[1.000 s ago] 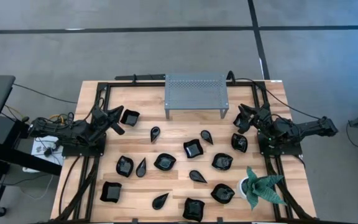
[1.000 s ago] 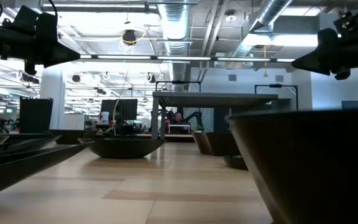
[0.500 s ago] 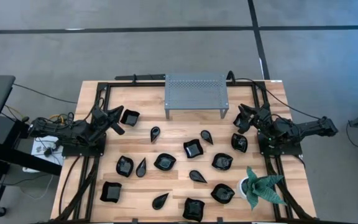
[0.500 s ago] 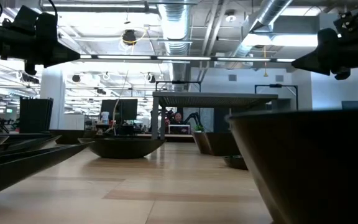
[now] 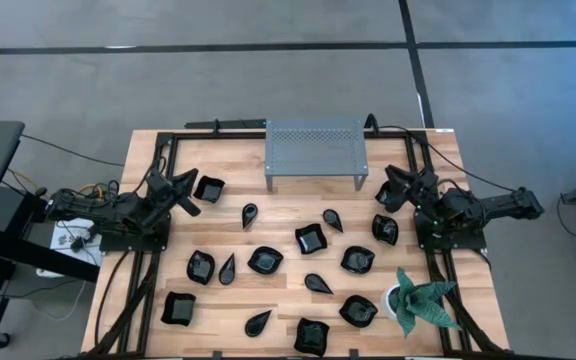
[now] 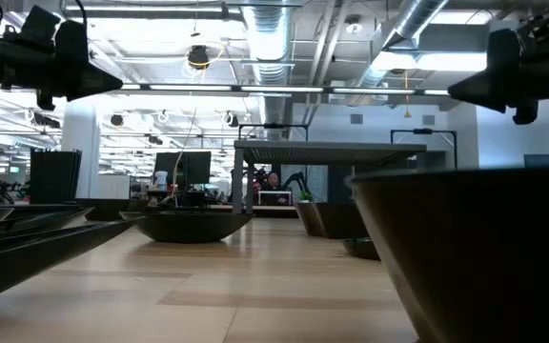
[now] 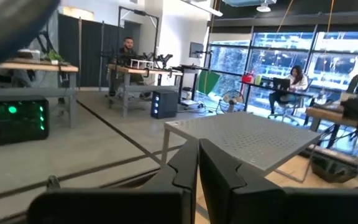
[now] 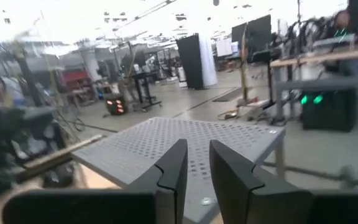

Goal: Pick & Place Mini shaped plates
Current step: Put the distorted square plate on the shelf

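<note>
Overhead, the small glossy black dishes [image 5: 265,261] lie scattered across the wooden table [image 5: 288,205], toward its front edge. Left gripper [image 5: 190,196] closed, empty; right gripper [image 5: 385,189] slightly parted, empty.

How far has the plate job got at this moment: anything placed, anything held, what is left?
Nothing looks placed: the grey shelf carries no plates. Nothing is in hand: the left gripper is shut and empty, the right gripper holds nothing. All the mini shaped plates still lie scattered on the table.
</note>
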You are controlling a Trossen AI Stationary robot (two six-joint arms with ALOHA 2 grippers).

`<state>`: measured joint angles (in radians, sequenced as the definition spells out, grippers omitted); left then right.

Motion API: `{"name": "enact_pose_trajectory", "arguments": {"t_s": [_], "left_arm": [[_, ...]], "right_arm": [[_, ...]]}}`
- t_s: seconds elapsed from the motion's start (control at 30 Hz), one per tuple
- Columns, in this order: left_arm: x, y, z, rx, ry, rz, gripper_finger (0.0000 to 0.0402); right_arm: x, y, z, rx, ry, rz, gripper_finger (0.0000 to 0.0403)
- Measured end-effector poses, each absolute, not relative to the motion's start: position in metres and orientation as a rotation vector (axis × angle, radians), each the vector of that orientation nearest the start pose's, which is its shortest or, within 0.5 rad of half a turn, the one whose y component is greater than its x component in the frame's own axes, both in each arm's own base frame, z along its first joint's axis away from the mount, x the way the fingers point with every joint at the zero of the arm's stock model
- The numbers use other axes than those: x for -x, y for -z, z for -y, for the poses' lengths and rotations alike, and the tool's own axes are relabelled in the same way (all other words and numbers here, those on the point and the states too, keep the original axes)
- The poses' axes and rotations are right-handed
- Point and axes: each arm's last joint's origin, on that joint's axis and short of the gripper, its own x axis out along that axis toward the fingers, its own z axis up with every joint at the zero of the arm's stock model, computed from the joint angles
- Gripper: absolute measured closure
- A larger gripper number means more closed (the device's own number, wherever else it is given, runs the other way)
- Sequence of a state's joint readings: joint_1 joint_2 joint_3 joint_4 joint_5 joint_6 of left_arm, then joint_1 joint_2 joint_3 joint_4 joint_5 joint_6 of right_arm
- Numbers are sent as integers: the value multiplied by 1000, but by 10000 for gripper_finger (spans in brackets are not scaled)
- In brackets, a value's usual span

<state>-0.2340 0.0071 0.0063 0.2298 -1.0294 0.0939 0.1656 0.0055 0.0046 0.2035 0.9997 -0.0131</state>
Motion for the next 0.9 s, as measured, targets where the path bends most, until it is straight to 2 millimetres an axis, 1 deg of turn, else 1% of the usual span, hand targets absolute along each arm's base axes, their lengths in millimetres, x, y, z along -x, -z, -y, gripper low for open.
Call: {"name": "enact_pose_trajectory", "arguments": {"t_s": [0.1,0.4,0.47,0.53,0.57,0.63,0.7,0.77,0.83,0.9], "left_arm": [[-85,-184,-5,51,-794,154,385],[-86,-188,-3,75,-686,207,385],[-85,-195,-3,58,-650,242,385],[-83,-209,-2,6,-589,270,381],[-82,-217,-1,-19,-571,281,376],[-81,-232,-2,-80,-578,271,361],[-84,-243,-2,-160,-615,226,339],[-88,-254,-2,-230,-681,161,312],[-96,-263,-1,-292,-742,91,284],[-106,-271,0,-349,-789,15,258]], "right_arm": [[-86,-182,11,-15,841,134,339],[-85,-184,15,-15,890,149,339],[-84,-185,17,9,918,144,339],[-83,-190,19,11,915,167,339],[-82,-196,20,1,886,207,339],[-80,-209,20,4,775,299,339],[-79,-221,19,61,660,346,339],[-78,-234,18,100,583,376,337],[-80,-244,19,114,572,374,331],[-86,-250,21,127,583,332,323]]}}
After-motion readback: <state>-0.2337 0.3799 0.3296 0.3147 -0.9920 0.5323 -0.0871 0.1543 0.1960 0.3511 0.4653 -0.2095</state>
